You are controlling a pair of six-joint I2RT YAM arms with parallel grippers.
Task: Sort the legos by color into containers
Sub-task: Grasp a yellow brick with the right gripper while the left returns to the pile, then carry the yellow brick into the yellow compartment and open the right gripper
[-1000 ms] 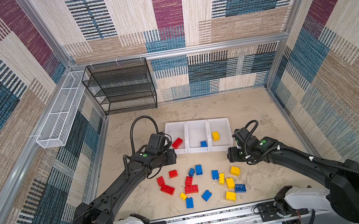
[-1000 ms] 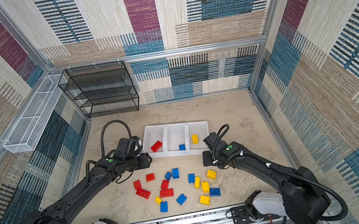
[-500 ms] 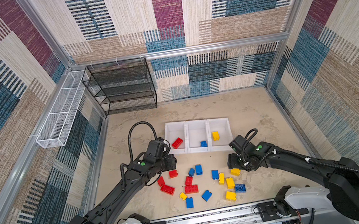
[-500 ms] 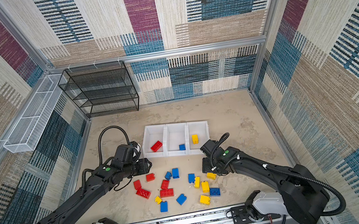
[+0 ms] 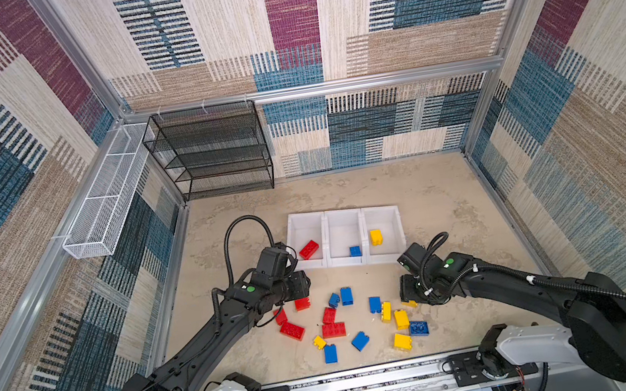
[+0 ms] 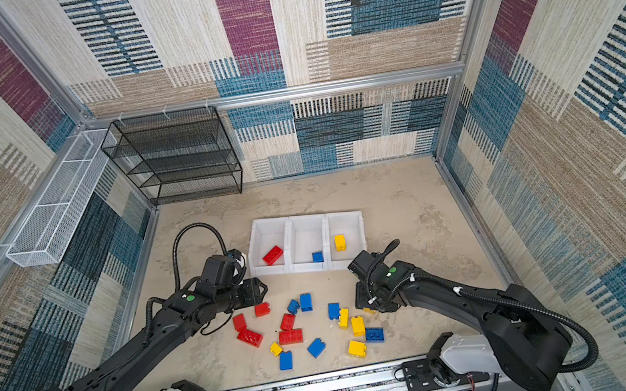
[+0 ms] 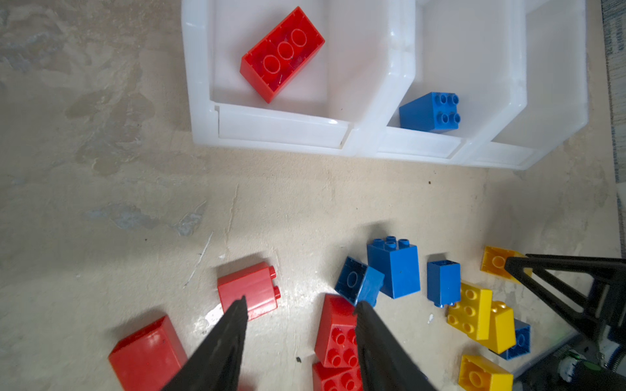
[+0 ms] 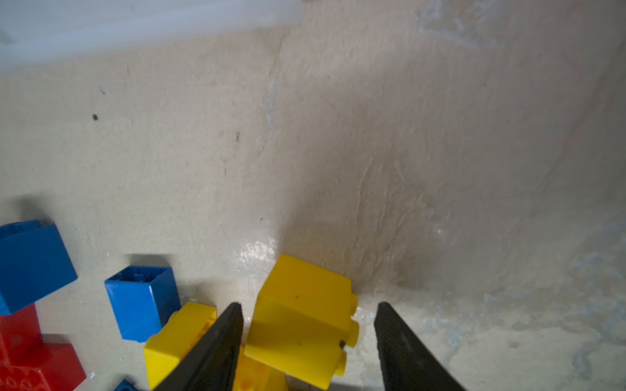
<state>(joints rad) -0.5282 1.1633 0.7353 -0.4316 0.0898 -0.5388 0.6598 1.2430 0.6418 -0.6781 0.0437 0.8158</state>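
Lying loose on the worktop point(image 5: 430, 204) in both top views, the legos point(image 6: 290, 336) spread between the arms, before the containers point(image 5: 326, 240); bare room lies behind these. In the left wrist view the left fingers point(image 7: 223, 338) stand apart, holding nothing, one tip beside a red lego point(image 7: 250, 284). In the right wrist view the right fingers point(image 8: 216, 348) stand apart around a yellow lego point(image 8: 305, 318), a gap at its studded edge.
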